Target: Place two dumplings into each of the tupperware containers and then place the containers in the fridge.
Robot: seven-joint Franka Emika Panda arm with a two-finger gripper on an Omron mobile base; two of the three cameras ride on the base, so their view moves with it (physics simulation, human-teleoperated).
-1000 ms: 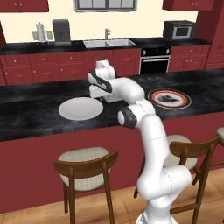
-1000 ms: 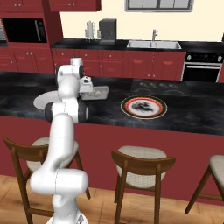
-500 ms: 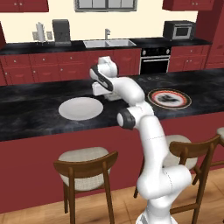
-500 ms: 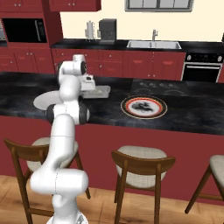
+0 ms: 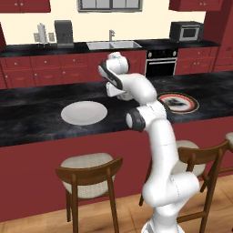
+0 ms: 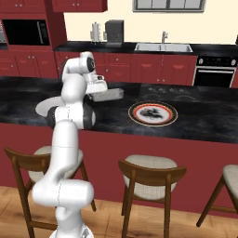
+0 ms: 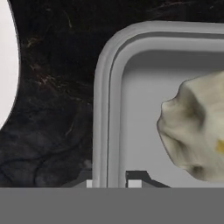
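The arm has risen and shifted in the last second, and with it the claw [image 7: 110,181]. It has drawn in to nearly its tightest and is now clenched on the rim of a tupperware container [image 7: 103,109]. In the hand view one dark fingertip sits outside the rim wall and the other inside it, with the grey plastic lip pinched between them.

The container hangs over the dark marbled counter [image 7: 52,109], just beside the round white plate [image 7: 5,65], whose edge shows at one side. From the right base view the container [image 6: 108,94] hangs low under the hand and looks tilted and raised off the counter. I cannot tell how high it has lifted.

Inside the box lies one pale crimped dumpling [image 7: 194,127], resting on the floor of the container away from the gripped corner. The rest of the box is cut off, so I cannot say whether a second dumpling is with it.

To my eye this pinch means the filling of this box is over and the carrying has begun. A thin rim held at one corner may let the box tilt further and the dumpling slide. The red-rimmed plate [image 6: 153,113] stands well apart.
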